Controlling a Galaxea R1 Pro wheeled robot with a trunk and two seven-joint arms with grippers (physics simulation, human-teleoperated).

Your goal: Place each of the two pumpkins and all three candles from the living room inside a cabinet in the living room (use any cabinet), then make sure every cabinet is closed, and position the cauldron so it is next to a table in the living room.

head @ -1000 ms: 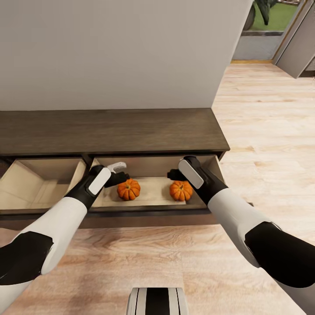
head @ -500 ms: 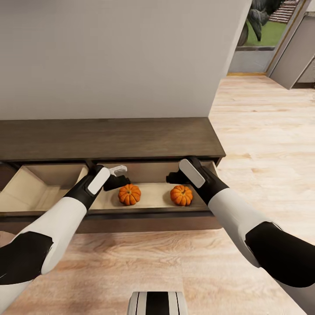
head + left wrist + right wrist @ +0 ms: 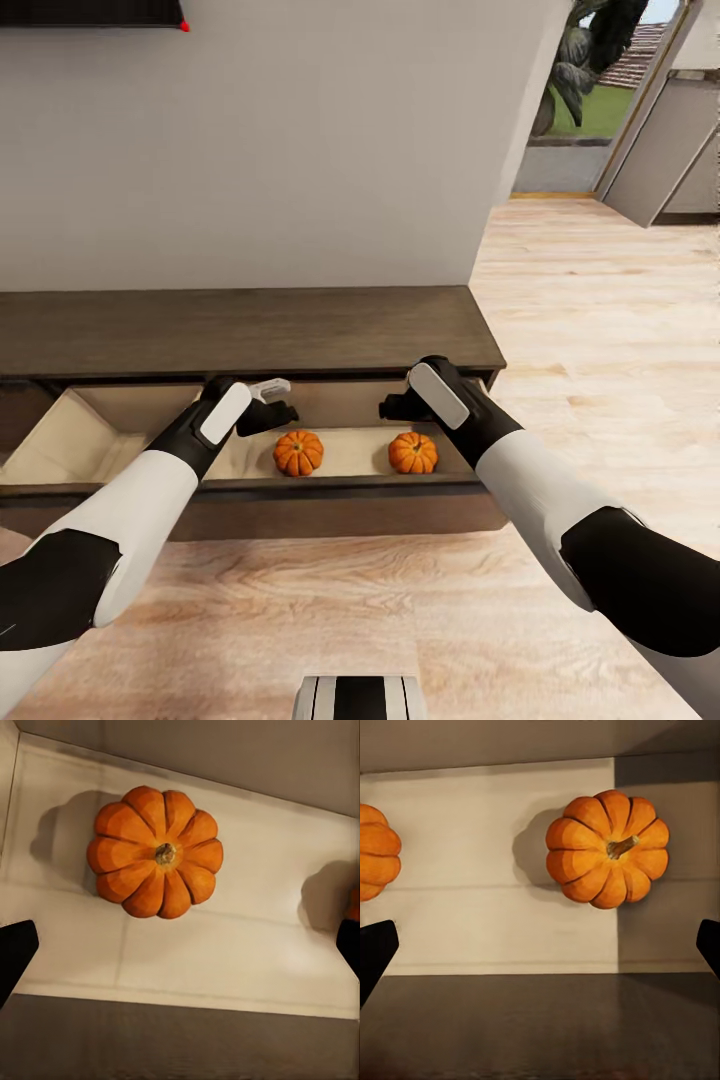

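Note:
The dark-brown cabinet [image 3: 250, 330] stands against the wall with two drawers pulled out. Two orange pumpkins lie in the right drawer's pale interior, one at left [image 3: 298, 452] [image 3: 155, 853] and one at right [image 3: 413, 452] [image 3: 607, 847]. My left gripper [image 3: 270, 400] [image 3: 180, 952] hangs open just above the left pumpkin, holding nothing. Over the right pumpkin my right gripper [image 3: 395, 405] [image 3: 540, 949] is open too, its dark fingertips [image 3: 375, 945] wide apart. The candles and the cauldron are out of view.
The left drawer [image 3: 90, 445] shows a bare beige bottom. A grey wall rises behind the cabinet, with a dark screen edge [image 3: 90, 10] at the top. Wood floor [image 3: 600, 330] runs right toward a doorway with a plant [image 3: 590, 50]. My base [image 3: 360, 695] is below.
The whole picture has shifted downward, so the camera has risen or tilted up. Both grippers now sit a little higher above the pumpkins, which stay put in the drawer.

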